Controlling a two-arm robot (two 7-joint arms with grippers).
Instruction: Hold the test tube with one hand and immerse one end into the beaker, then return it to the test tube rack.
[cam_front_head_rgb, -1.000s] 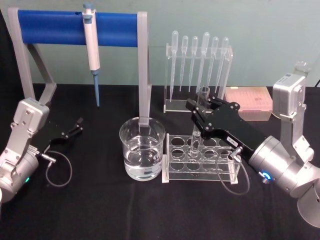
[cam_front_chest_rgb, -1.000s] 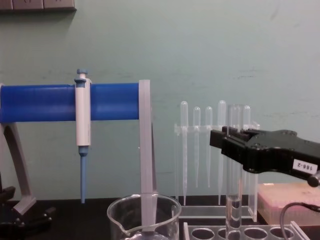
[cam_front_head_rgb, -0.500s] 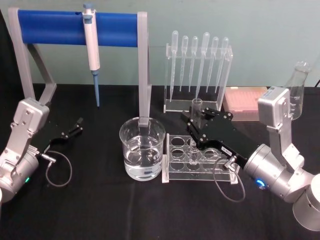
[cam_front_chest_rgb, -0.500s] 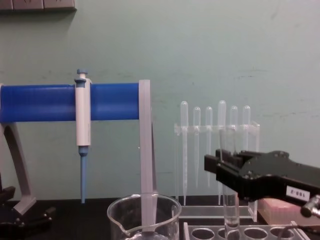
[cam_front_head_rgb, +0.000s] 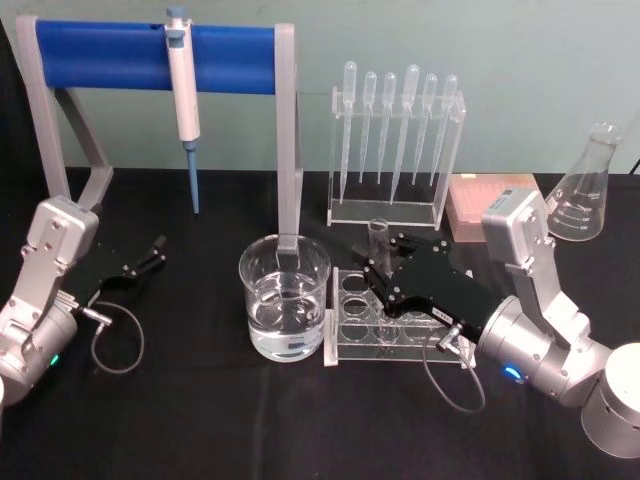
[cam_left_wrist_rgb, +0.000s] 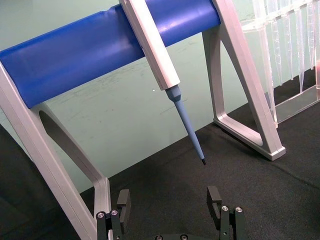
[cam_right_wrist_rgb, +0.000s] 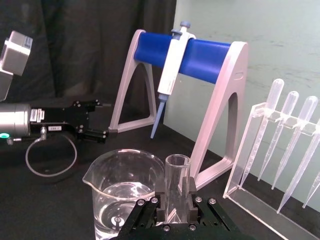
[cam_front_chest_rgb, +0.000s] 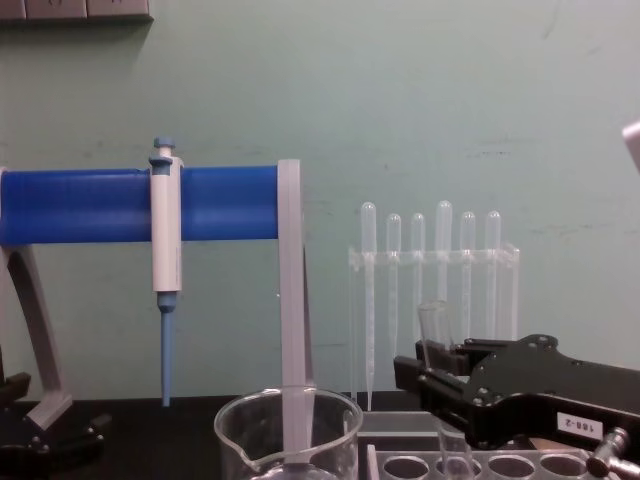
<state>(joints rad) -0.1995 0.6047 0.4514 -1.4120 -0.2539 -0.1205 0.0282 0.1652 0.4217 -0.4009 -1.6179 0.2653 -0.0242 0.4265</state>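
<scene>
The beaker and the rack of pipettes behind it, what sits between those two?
In the head view, the grey upright leg of the pipettor stand rises between the beaker and the pipette rack, just behind the beaker's rim.

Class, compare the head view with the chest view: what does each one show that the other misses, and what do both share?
Head view only: the conical flask, the pink tip box. Chest view only: grey panels high on the wall. Both: the parked left pincer, the right pincer shut on the test tube over the tube rack, the beaker, the pipettor, the pipettes.
</scene>
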